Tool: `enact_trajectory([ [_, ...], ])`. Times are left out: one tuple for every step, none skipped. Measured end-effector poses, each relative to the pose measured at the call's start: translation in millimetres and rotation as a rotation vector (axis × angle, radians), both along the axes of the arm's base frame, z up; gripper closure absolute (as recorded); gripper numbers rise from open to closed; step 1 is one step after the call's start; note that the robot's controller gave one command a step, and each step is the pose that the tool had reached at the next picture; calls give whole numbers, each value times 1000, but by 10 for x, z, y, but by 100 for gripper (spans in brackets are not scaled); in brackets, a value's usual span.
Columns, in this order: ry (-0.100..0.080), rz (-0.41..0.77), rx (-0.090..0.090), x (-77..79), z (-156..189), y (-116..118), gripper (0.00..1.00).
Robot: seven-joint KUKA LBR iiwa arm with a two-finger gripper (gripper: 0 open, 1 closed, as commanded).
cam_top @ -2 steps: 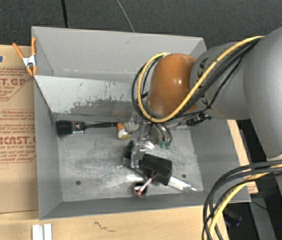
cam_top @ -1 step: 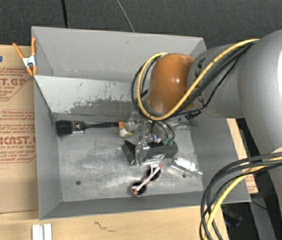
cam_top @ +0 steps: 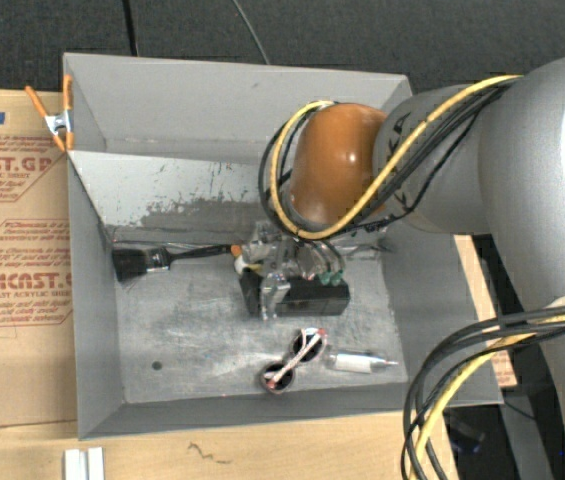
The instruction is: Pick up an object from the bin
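Observation:
My gripper (cam_top: 273, 290) is low in the middle of the bin, beneath the arm's orange cover. It sits at the left end of a black rectangular block (cam_top: 314, 299) lying on the bin floor, and I cannot tell whether it touches the block. A black-handled paintbrush lies to the left, its handle end pointing toward the gripper. In front of the gripper lies a small red, white and black looped cord (cam_top: 291, 361), with a white pen-like stick (cam_top: 362, 363) to its right.
The arm and its yellow-black cables reach in from the right and cover the bin's back right part. The bin's sloped walls rise on all sides, and bare scuffed floor lies at the front left.

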State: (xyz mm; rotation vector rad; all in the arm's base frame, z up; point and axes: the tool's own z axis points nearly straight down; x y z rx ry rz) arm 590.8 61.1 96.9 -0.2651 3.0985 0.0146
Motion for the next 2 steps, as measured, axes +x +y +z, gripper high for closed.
enact_trajectory([
  [1,0,0,-1,-2,0,100],
  [26,79,-15,-110,1613,-792,100],
])
